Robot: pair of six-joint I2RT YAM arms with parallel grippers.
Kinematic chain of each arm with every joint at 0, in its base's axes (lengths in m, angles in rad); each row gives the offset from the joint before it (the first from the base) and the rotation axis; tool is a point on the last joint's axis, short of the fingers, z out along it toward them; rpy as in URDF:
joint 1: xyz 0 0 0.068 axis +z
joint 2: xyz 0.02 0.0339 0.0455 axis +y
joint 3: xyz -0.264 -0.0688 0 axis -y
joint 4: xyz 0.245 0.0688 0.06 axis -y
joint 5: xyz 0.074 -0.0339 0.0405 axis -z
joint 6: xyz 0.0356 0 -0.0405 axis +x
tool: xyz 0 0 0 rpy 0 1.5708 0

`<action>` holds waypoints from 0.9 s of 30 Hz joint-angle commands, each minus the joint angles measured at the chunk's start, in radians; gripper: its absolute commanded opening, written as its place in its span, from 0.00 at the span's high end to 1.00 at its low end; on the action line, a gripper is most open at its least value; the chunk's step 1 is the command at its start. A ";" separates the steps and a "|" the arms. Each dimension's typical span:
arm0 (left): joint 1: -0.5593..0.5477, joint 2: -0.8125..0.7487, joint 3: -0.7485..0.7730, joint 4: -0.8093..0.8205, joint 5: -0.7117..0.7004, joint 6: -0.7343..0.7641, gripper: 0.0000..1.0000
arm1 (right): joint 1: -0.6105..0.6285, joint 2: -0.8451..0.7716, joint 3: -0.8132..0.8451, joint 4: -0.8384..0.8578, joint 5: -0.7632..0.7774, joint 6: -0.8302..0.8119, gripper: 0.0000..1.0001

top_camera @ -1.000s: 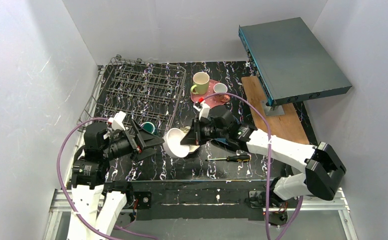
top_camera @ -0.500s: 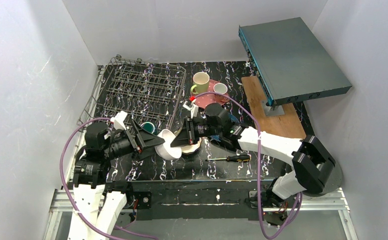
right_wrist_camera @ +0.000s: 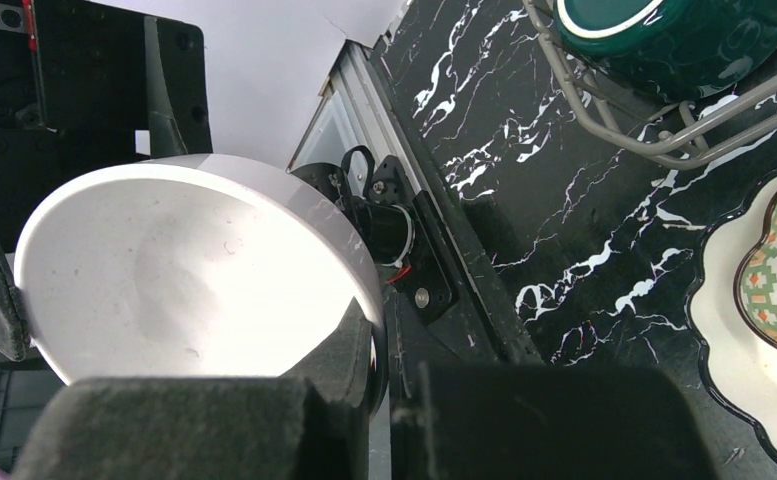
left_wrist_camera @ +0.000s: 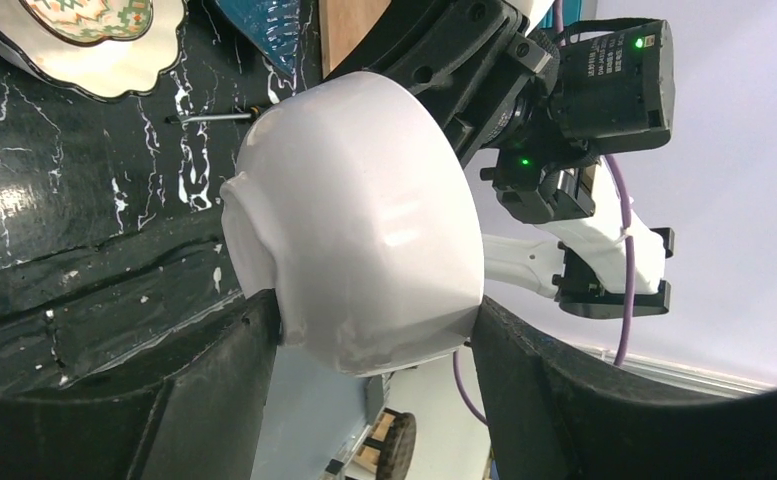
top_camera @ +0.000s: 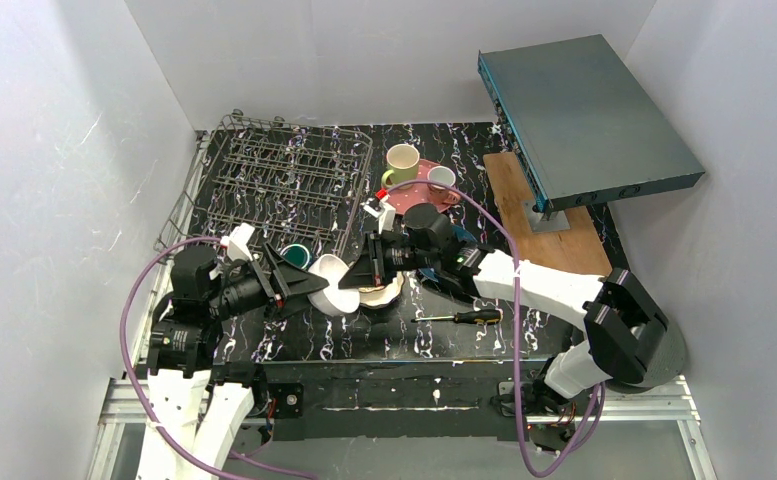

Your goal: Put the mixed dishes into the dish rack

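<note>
My right gripper [top_camera: 362,275] is shut on the rim of the white bowl [top_camera: 332,285], one finger inside it in the right wrist view [right_wrist_camera: 379,350], and holds it on its side above the table. My left gripper [top_camera: 302,283] is open, and the white bowl [left_wrist_camera: 364,230] sits between its fingers [left_wrist_camera: 214,390], at or near both pads. The floral cream bowl [top_camera: 384,291] lies under the right gripper. The green-inside cup [top_camera: 297,256] is at the dish rack's [top_camera: 284,185] near edge. The yellow-green mug [top_camera: 401,165] and small salmon cup [top_camera: 441,178] stand on the pink dotted plate [top_camera: 422,197]. The blue leaf-shaped plate [left_wrist_camera: 264,25] is mostly hidden.
A black-and-yellow-handled screwdriver [top_camera: 464,316] lies near the front edge. A flat teal-grey box [top_camera: 584,110] leans over a wooden board [top_camera: 554,240] at the back right. White walls close in the table on three sides.
My right gripper has carried the white bowl leftward until it sits between the open left fingers. The left arm has barely moved.
</note>
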 commanded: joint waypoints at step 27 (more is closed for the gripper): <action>0.000 -0.010 0.078 -0.188 -0.173 0.155 1.00 | 0.045 0.028 0.092 -0.052 0.060 -0.089 0.57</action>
